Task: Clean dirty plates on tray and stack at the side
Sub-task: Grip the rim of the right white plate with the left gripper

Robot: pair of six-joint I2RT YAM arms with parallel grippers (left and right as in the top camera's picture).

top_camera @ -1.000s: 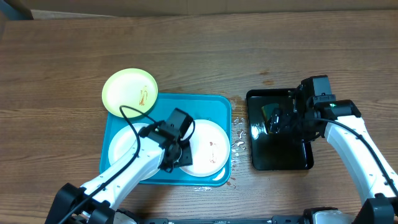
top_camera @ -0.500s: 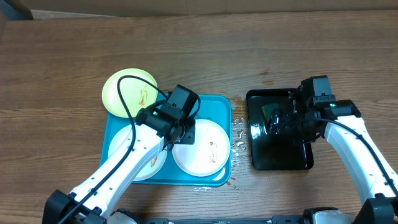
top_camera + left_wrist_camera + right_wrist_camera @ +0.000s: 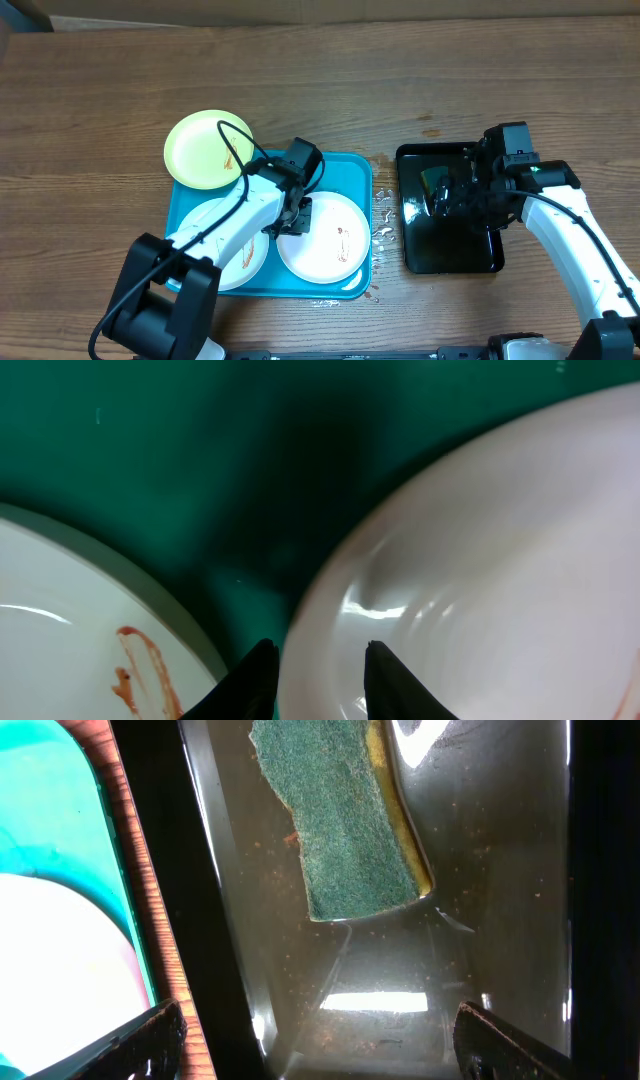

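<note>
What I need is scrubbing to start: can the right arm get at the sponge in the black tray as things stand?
Probably yes. The right gripper hangs over the black tray, fingers spread wide, and the sponge lies just ahead of them in shallow water with nothing on it.

Bench (image 3: 400, 80): brown wood, streaky grain, dull. Blue tray (image 3: 352, 170): smooth plastic, a bit shiny. White plate (image 3: 500, 560): smooth, glossy, bright glints. Yellow-green plate (image 3: 195, 150): smooth. Black tray (image 3: 500, 940): wet, very shiny. Sponge (image 3: 340, 820): rough green scratchy top, yellow foam under.
</note>
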